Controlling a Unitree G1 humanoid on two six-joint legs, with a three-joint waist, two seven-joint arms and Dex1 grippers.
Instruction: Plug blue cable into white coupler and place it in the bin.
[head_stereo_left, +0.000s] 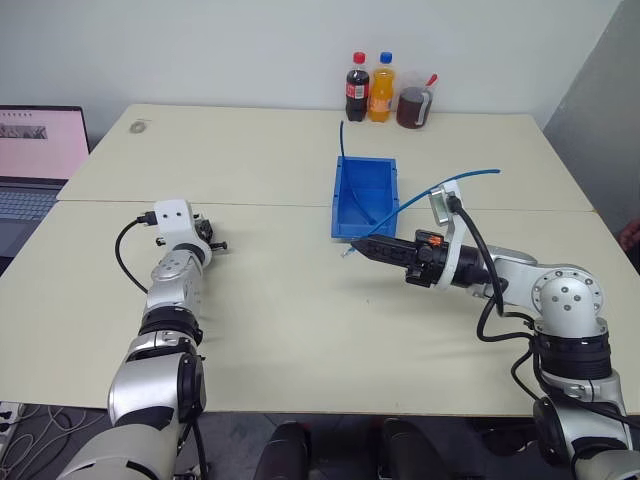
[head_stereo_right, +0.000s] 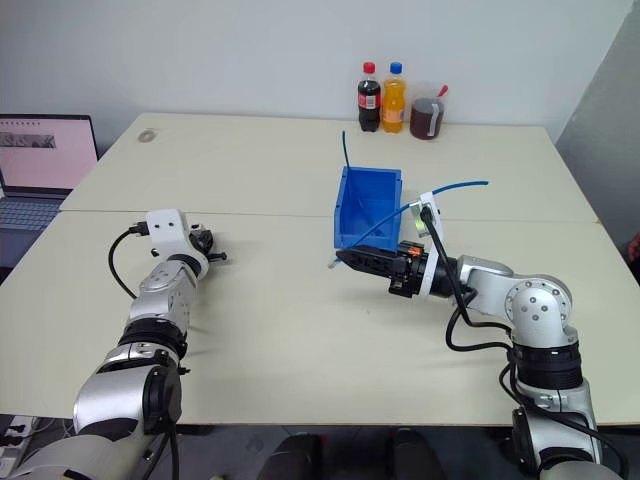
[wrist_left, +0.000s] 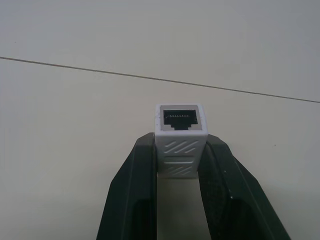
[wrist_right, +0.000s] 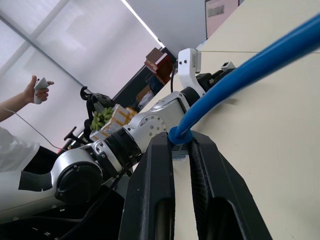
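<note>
Left hand (wrist_left: 180, 200) – clamped on white coupler (wrist_left: 180, 131); right hand (wrist_right: 181, 150) – clamped on blue cable (wrist_right: 240, 75) | no legible writing

Left gripper (wrist_left: 181, 165): arm extended forward, fingers roughly level, jaws clamped on the sides of the white coupler (wrist_left: 180, 134), whose socket end projects beyond the fingertips. Right gripper (wrist_right: 181, 145): wrist turned toward the left arm, jaws pinched on the blue cable (wrist_right: 250, 70) at the fingertips.

Ribbed white plastic coupler (wrist_left: 181, 145), seemingly matt table (wrist_left: 75, 125)
</note>
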